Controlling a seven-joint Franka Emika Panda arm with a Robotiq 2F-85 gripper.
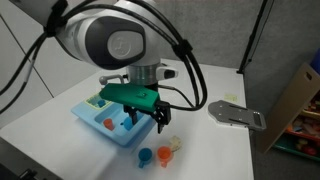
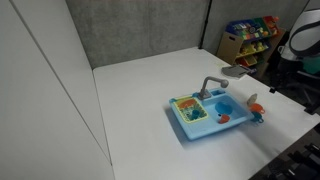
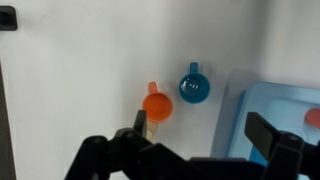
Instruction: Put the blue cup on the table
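Note:
The blue cup [image 3: 194, 88] stands on the white table [image 3: 80, 70], next to the orange cup [image 3: 157, 105] and just off the edge of the light-blue toy sink [image 3: 275, 110]. In both exterior views the blue cup [image 1: 146, 156] [image 2: 258, 116] sits on the table [image 1: 40, 120] [image 2: 130, 95] beside the sink [image 1: 105, 122] [image 2: 203, 116]. My gripper [image 3: 200, 132] hangs above the cups, open and empty, with a finger on either side of the wrist view. It also shows in an exterior view [image 1: 146, 120], above the sink's near edge.
A grey flat device with a handle [image 1: 238, 115] lies on the table beyond the sink. The sink holds a grey tap [image 2: 210, 87] and small toys. A shelf of coloured toys [image 2: 250, 38] stands past the table.

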